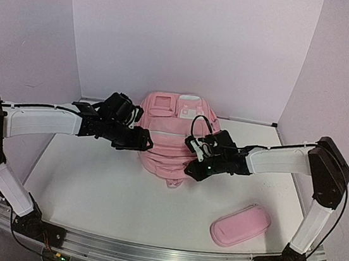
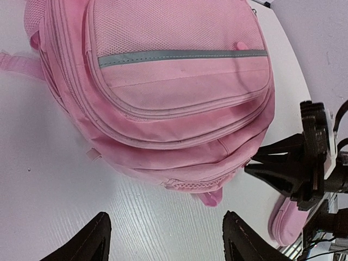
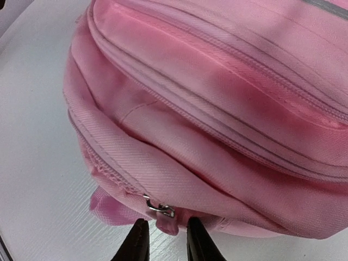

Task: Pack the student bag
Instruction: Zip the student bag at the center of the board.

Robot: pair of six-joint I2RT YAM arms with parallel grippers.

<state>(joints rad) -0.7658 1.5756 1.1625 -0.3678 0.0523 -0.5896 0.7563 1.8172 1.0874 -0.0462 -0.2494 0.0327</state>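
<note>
Here, student bag (image 1: pixel 166 148) on table (image 1: pixel 121 200), zip pull (image 3: pixel 165 223) between right gripper (image 3: pixel 166 231) fingers

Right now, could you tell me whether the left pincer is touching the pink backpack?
Apart: the left wrist view shows bare table between the left pincer and the pink backpack's near edge.

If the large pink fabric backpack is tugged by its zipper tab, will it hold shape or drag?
Probably floppy: the large pink fabric backpack shows creases and sagging seams, so it should deform first. It lies low on the white table, seemingly under-filled and light, so pulling the small pink zipper tab may slide the whole bag unless braced.
</note>
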